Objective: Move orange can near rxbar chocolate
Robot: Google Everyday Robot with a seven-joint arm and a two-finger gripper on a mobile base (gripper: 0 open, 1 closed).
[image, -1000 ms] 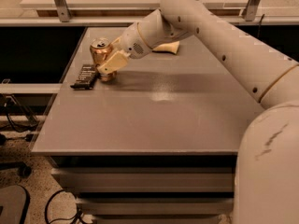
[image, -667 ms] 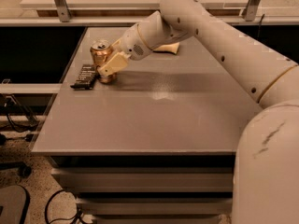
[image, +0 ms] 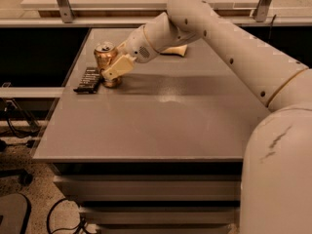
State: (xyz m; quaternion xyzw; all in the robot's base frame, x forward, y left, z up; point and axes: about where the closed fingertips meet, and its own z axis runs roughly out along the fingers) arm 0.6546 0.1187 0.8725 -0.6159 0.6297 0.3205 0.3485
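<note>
You have one rxbar chocolate point(image: 88, 80), lying flat near the left edge of the grey table point(image: 161, 126). Just to its right is one orange can point(image: 104, 56), upright on the tabletop, its base very close to the bar's right edge; you cannot tell whether they touch. Further right, towards the back of the table and well apart from both, lies one pale yellow sponge point(image: 174, 50).

Against the frames from a second ago, nothing you care about has shifted: bar, can and sponge sit where they did, and the arm keeps the same pose.

Your single arm point(image: 229, 48) comes in from the lower right, rises to a bend at the back of the table, then slopes down and leftwards to the can. The gripper point(image: 111, 68) is at the can, its pale end lying across the can's lower front. Whether it is clamped on the can or has let go, you cannot tell from this view.
</note>
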